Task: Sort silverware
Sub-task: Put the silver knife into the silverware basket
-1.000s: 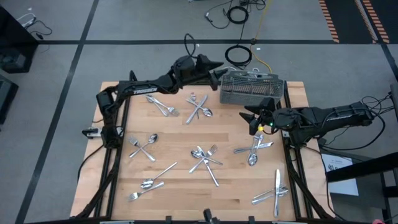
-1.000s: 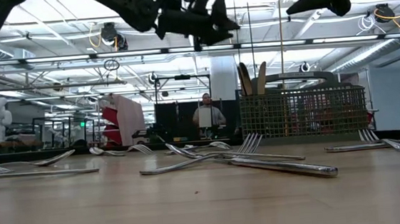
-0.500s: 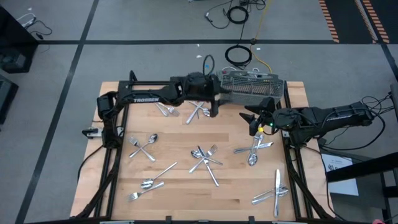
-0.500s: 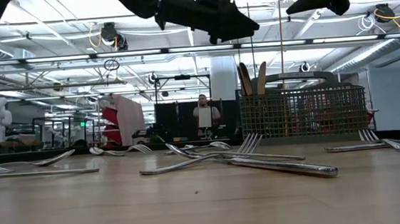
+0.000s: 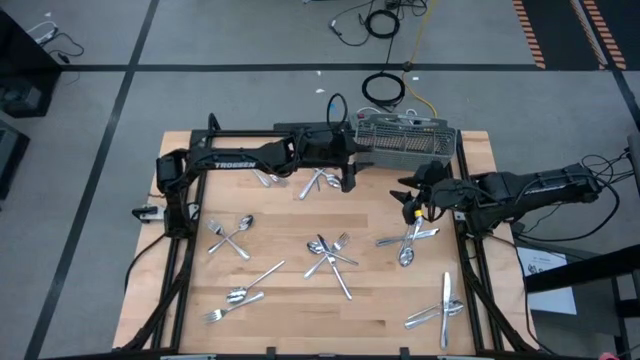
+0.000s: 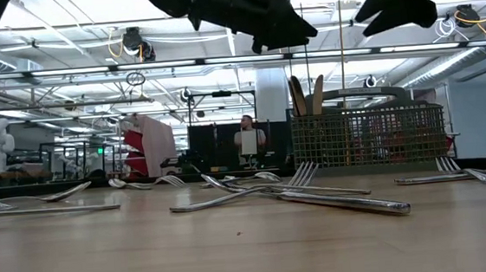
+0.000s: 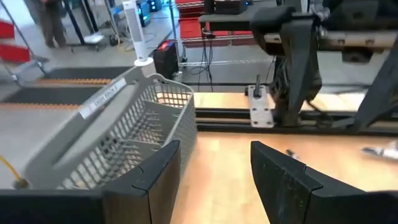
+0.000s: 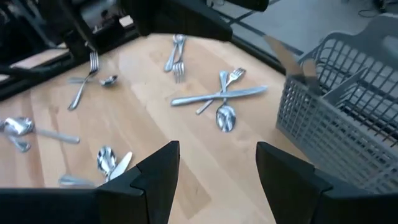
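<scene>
Shiny silverware [image 5: 330,255] lies in crossed clusters over the wooden table [image 5: 290,300]; left gripper [image 5: 347,178] fingers spread, empty; right gripper [image 5: 408,192] likewise parted, empty.

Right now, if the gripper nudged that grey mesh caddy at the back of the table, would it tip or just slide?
The grey mesh caddy would probably slide rather than tip: in the low view it looks wider than tall and sits flat on the wooden table. Its open wire mesh suggests it is light. The few pieces standing in it may rattle or shift.
</scene>
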Motion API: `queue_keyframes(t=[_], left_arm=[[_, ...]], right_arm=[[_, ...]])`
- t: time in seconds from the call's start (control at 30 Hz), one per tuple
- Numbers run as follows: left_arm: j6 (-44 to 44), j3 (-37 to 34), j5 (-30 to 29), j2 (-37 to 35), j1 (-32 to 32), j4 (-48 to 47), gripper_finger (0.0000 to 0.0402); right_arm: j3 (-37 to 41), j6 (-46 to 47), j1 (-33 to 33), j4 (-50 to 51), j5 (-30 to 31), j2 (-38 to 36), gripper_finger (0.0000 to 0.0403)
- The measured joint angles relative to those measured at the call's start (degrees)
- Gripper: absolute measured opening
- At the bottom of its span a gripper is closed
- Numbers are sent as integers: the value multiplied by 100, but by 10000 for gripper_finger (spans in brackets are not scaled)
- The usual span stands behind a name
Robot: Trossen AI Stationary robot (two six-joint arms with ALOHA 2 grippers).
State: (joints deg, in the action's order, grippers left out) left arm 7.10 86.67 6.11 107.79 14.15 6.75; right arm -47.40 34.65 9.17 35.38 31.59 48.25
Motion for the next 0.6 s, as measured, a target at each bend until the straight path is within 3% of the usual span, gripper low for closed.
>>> queue_keyframes(t=[0.33, 0.5, 0.6], left_arm=[[-1056, 0, -337, -5, -329, -125, 201], [-1264, 0, -93, -46, -451, -242, 201], [-1234, 0, 255, -74, -459, -246, 201]], right_arm=[[0, -253, 0, -42, -799, 103, 203], [0, 315, 1, -330, -1443, 113, 203], [0, 730, 113, -757, -1518, 140, 203]])
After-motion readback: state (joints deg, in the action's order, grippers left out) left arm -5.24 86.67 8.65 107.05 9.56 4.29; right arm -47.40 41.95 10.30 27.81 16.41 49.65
